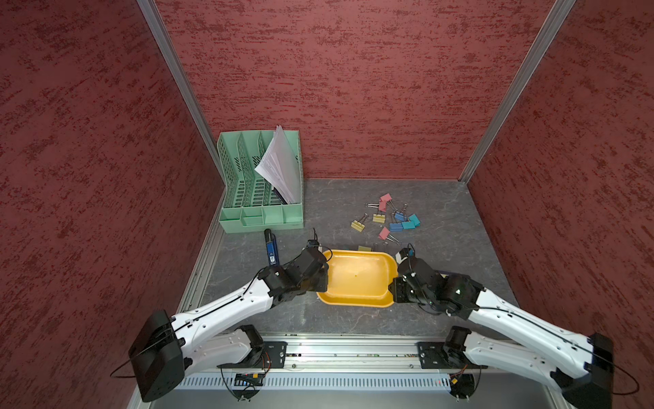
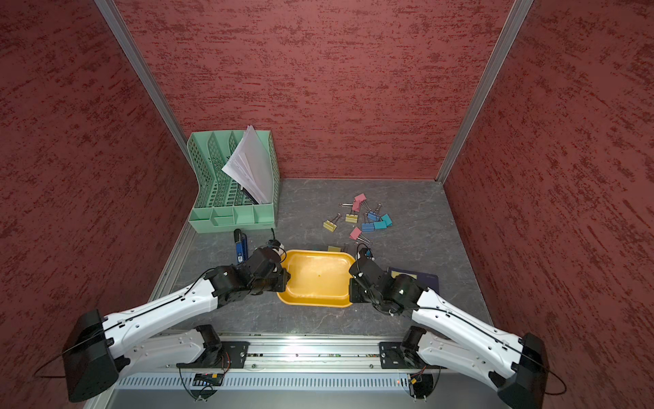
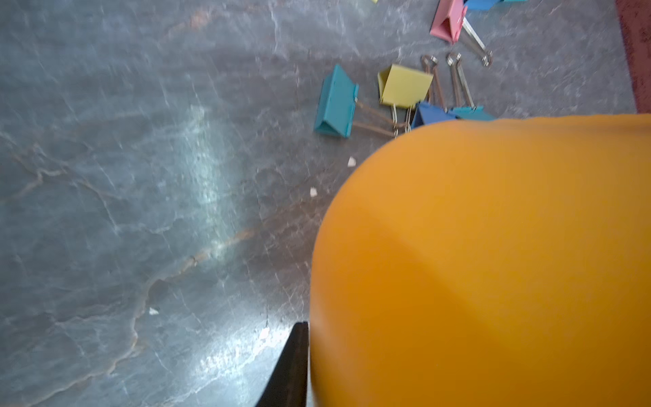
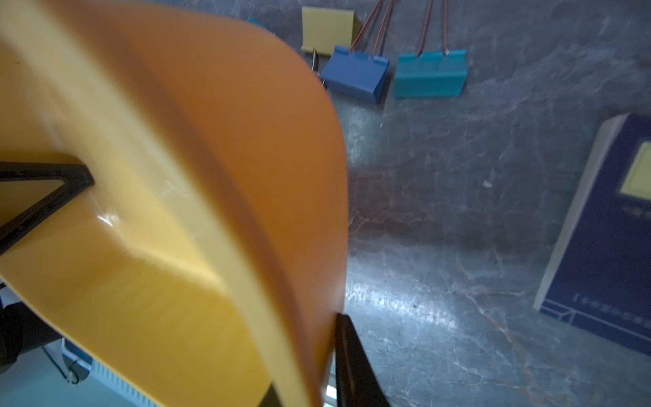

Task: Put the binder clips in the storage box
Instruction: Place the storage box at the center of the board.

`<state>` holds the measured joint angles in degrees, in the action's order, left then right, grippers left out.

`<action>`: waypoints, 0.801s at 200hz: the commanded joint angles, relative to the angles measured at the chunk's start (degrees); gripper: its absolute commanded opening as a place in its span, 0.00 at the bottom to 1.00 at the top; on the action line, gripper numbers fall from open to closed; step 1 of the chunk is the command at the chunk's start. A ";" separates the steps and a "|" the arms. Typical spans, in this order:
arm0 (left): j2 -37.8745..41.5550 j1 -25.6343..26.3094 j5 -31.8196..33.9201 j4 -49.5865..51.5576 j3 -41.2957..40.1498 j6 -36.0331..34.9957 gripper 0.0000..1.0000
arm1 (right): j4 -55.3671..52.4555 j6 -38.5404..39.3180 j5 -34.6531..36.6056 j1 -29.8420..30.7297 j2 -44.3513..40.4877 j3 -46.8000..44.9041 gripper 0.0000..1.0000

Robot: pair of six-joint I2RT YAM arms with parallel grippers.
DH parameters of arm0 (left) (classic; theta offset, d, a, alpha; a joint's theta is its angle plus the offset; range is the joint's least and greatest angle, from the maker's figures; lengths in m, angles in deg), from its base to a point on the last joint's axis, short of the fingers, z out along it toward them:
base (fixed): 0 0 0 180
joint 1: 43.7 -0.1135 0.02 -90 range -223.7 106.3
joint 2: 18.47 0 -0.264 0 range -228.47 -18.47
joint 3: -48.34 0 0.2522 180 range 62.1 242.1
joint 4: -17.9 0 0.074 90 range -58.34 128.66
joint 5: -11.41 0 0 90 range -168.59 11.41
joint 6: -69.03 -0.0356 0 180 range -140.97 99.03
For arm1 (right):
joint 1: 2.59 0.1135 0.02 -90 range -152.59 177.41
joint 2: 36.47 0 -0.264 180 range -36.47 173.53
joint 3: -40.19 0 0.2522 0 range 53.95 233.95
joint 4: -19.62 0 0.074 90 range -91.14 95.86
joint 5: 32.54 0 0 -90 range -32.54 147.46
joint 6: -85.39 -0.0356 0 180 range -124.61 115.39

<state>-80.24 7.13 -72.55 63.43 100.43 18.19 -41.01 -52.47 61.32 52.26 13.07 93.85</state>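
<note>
Grip: left gripper [image 1: 323, 282] pinches storage box [image 1: 354, 301] left wall, right gripper [image 4: 215, 248] right wall. Box empty, near centre; binder clips [image 1: 395, 221] scattered beyond it. Risk: uneven pull twists box, slick wall slips free.

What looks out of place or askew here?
The storage box holds no clips and seems raised off the table between the left gripper and right gripper, while the binder clips lie scattered beyond it. The papers lean askew in the green organizer.
</note>
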 commanded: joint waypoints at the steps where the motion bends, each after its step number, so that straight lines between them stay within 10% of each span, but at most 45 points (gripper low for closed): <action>1: 1.64 2.31 7.06 2.72 -4.53 7.09 0.20 | -3.02 -6.52 -1.34 3.65 -3.95 -3.12 0.19; 38: -1.80 6.01 6.36 -1.12 -7.68 10.43 0.22 | 0.31 -9.07 -3.48 4.30 -2.70 -8.04 0.28; 89: -4.53 6.69 4.33 -1.82 -8.68 11.74 0.40 | -2.08 -8.32 -1.78 4.15 -4.15 -8.08 0.66; 160: 0.87 6.66 5.16 -0.45 -5.61 8.21 0.65 | -3.01 8.64 -0.37 -9.89 13.87 18.21 0.75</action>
<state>-80.24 13.95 -68.50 62.55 92.63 28.96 -46.56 -52.16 60.71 48.08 18.97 104.76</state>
